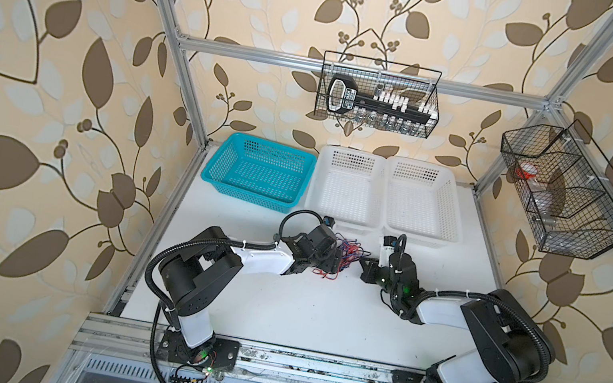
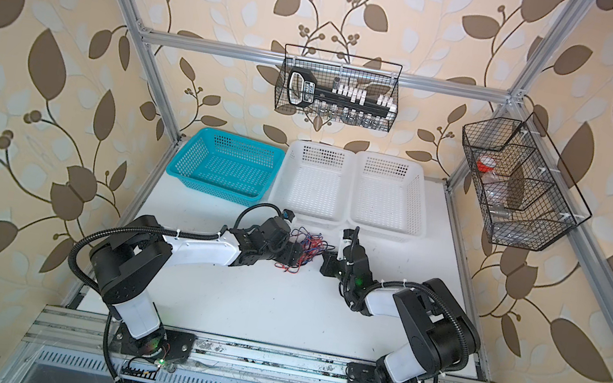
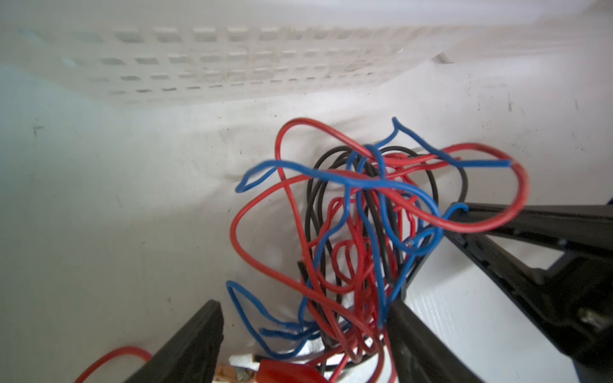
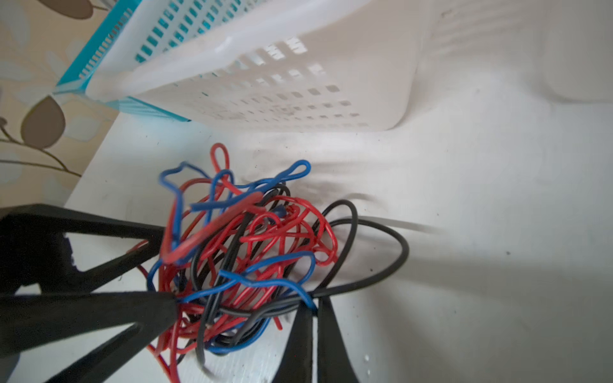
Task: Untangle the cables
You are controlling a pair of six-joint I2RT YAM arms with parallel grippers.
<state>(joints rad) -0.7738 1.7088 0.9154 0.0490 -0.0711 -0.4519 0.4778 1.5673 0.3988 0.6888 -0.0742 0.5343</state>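
The cables [image 1: 347, 250] [image 2: 307, 241] are one knotted bundle of thin red, blue and black wires on the white table, between the two arms. My left gripper [image 3: 303, 303] [image 1: 335, 262] is open, one finger on each side of the bundle [image 3: 351, 215], and a red clip end [image 3: 285, 371] lies between its fingers. My right gripper [image 4: 315, 305] [image 1: 362, 263] is shut, its tips pinching black and blue strands at the edge of the bundle [image 4: 245, 245]. A long black loop [image 4: 391, 245] sticks out past it.
A teal basket [image 1: 258, 169] and two white baskets [image 1: 343, 190] [image 1: 420, 203] stand just behind the bundle. Wire racks [image 1: 380, 95] [image 1: 562, 189] hang on the back rail and the right frame. A loose red strand [image 1: 324, 273] trails toward the front.
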